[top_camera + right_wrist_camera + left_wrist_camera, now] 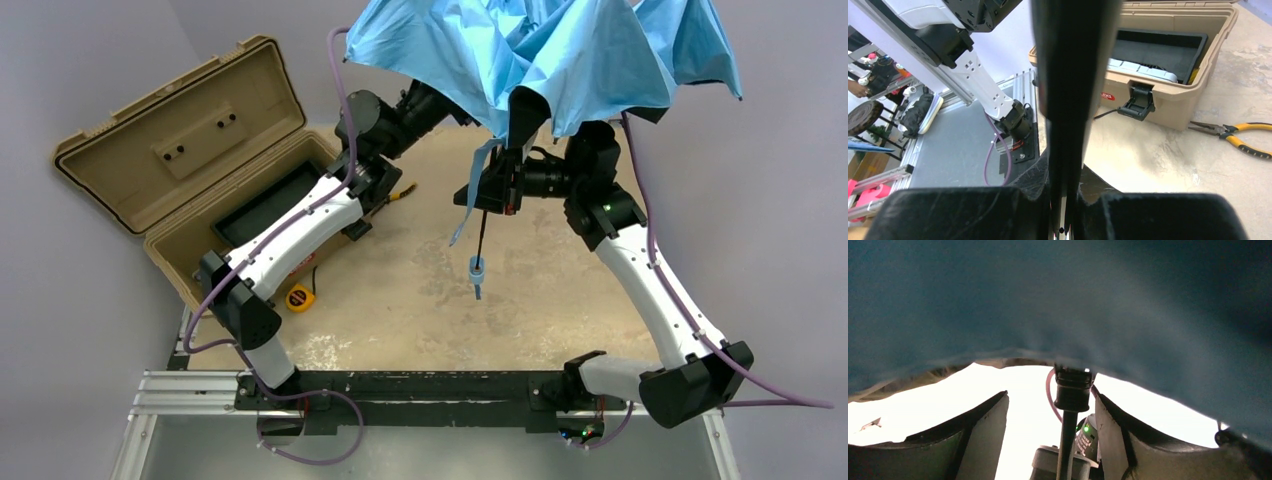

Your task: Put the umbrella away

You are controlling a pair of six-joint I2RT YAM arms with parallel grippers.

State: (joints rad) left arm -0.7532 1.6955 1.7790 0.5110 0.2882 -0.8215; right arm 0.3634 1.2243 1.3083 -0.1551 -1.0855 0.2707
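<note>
The umbrella's light-blue canopy [560, 50] is spread wide and held up at the far side of the table. Its thin black shaft [483, 228] hangs down to the small blue handle [477, 268], and a blue strap dangles beside it. My right gripper [497, 187] is shut on the shaft; in the right wrist view the gripper [1064, 200] clamps the black shaft [1068, 90]. My left gripper [1050, 432] is open under the canopy [1058, 300], its fingers [983, 432] standing on either side of the shaft [1066, 440] below the black runner [1072, 390]. In the top view its fingertips are hidden by the fabric.
An open tan case [190, 180] with a black tray inside stands at the left; it also shows in the right wrist view [1173, 95]. A yellow tape measure [298, 297] lies in front of it. Yellow-handled pliers [1238, 137] lie on the table near the case.
</note>
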